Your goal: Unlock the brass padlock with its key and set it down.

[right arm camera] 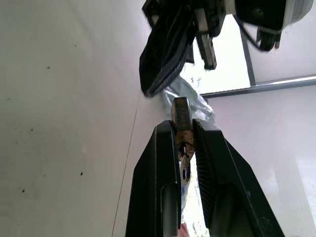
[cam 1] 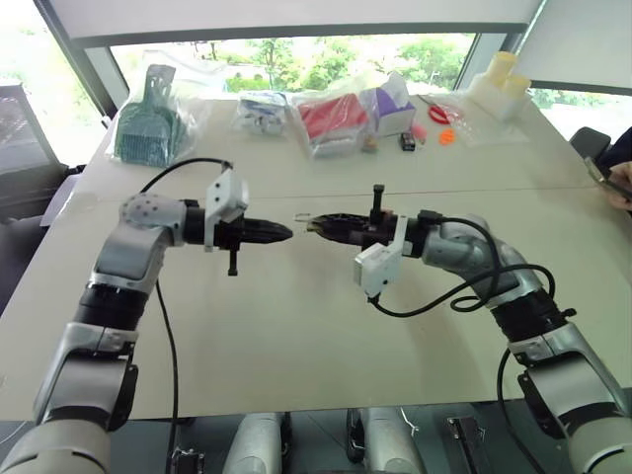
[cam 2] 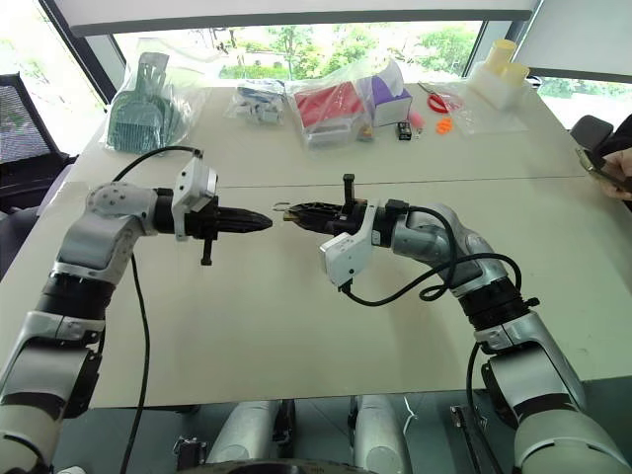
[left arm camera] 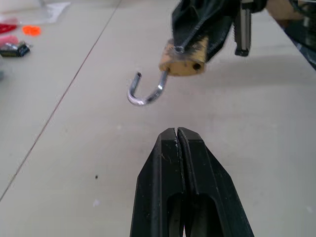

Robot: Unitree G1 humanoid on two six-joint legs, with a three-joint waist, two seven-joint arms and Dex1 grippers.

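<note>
Above the middle of the pale table, the two grippers face each other tip to tip. The right gripper pinches the body of the brass padlock between its black fingers, and the silvery shackle hangs swung out as an open hook, free at one end. The left gripper, just beside the lock but apart from it, has its fingers pressed together with nothing visible between them. With the shackle already released, the unlocking step appears done; what remains is to set the lock down, which calls for lowering the right gripper to bare tabletop and spreading its fingers without letting the hook catch. A small metal piece, probably the key, sits between the right fingers below the lock body, but whether it is seated in the keyhole cannot be made out. Bagged goods lie well apart along the far edge, their contents indistinct.
</note>
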